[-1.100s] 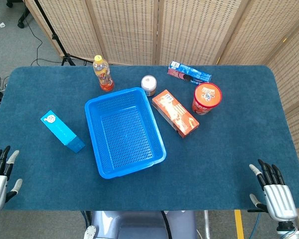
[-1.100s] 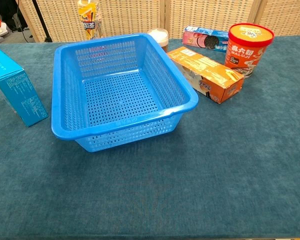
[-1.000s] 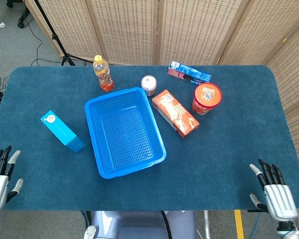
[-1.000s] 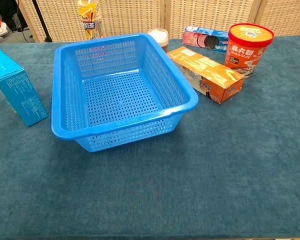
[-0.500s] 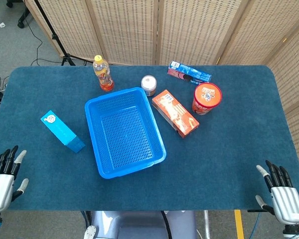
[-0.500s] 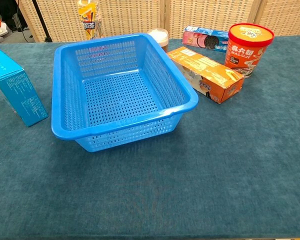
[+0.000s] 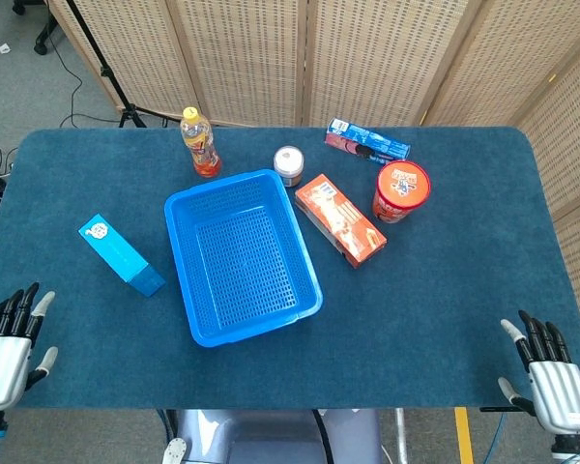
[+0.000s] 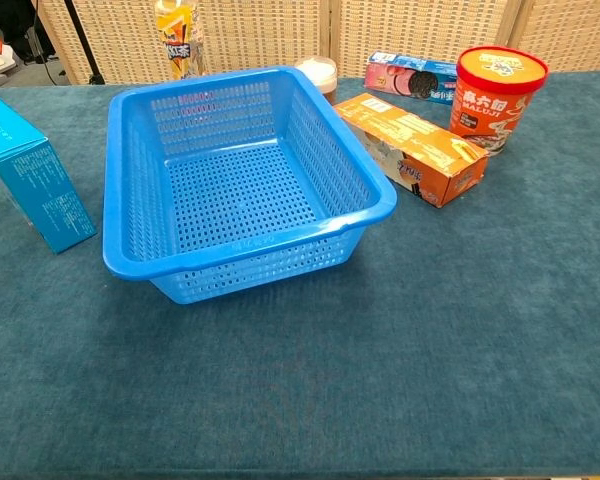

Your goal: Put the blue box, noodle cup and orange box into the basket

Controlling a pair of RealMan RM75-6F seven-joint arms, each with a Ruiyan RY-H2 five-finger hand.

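Flanking the table's near edge, left hand (image 7: 5,350) and right hand (image 7: 556,372), fingers seemingly spread, empty.

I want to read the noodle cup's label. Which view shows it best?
The chest view: the noodle cup appears large, its side label facing the camera. The head view shows the cup small, mostly its lid.

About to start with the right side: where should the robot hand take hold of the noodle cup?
Probably around the side wall of the noodle cup, below its wider lid rim, coming from its right: it stands upright, and the orange box lies close on its left. The right robot hand is open at the near table edge.
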